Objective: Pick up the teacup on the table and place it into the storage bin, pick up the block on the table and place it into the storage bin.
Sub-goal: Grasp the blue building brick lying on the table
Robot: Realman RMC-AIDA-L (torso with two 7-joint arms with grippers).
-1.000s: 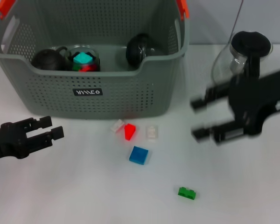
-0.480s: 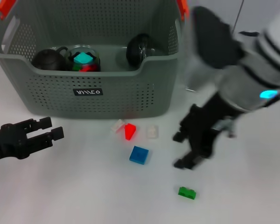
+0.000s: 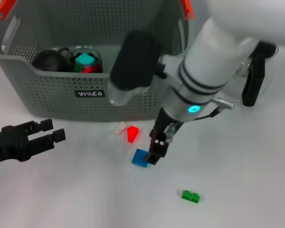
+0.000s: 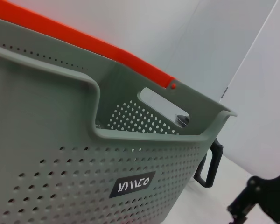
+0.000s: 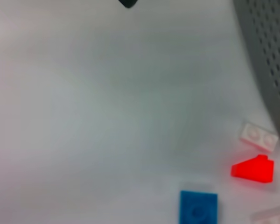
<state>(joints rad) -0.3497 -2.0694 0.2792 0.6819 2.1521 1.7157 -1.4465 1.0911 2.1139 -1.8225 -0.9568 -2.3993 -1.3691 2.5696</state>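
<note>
The grey storage bin point(image 3: 90, 97) stands at the back left, with its wall also in the left wrist view point(image 4: 84, 163) and the right wrist view point(image 5: 270, 46). Inside it sit a black teacup point(image 3: 50, 59) and a glass cup holding a teal piece point(image 3: 85, 61). On the table lie a blue block point(image 3: 140, 158) point(image 5: 198, 207), a red block point(image 3: 132, 134) point(image 5: 253, 169), a white block point(image 3: 118, 127) point(image 5: 258, 135) and a green block point(image 3: 190, 195). My right gripper point(image 3: 157, 146) hangs open just over the blue block's right edge. My left gripper point(image 3: 50, 132) rests open at the left, holding nothing.
A glass teapot with a black lid and handle point(image 3: 254, 71) point(image 4: 210, 163) stands right of the bin, partly hidden by my right arm. Another pale block point(image 5: 270, 215) lies beside the blue one. My right arm covers the bin's right corner.
My right arm has swung in from the right, across the teapot, and down to the blue block. The left arm has not moved, and the blocks lie where they were.
</note>
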